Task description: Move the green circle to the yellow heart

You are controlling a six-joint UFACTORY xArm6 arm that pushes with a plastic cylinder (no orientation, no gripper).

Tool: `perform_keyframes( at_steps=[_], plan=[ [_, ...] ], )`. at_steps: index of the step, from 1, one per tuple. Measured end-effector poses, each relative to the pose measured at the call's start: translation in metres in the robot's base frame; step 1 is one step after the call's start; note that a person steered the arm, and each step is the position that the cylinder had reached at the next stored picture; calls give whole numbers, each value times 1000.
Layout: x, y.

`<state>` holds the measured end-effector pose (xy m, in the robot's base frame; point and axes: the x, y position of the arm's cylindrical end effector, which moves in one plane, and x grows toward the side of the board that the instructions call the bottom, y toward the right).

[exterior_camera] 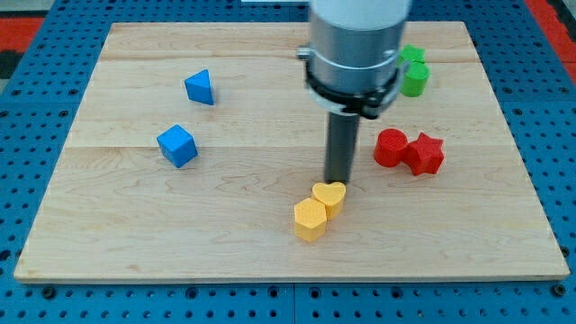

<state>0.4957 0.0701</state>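
My tip point(338, 180) touches yellow heart point(329, 195); green circle point(414, 79) well apart.

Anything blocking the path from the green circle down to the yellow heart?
Mostly clear. My tip sits just behind the yellow heart, roughly on the line from the green circle. The red blocks lie to the right of that line.

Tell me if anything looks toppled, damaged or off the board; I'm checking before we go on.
Nothing stands out. All blocks sit flat on the wooden board. My tip stands beside the yellow heart, far from the green circle.
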Motion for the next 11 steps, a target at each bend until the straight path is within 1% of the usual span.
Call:
perform_keyframes(
  at_steps=[1,2,3,5,6,7,9,10,11],
  plan=[
    [-9,-3],
    [-42,-25],
    [-86,-11],
    [-90,139],
    [-143,173],
    [-177,157],
    [-177,53],
    [-178,17],
    [-178,3]
  ],
)
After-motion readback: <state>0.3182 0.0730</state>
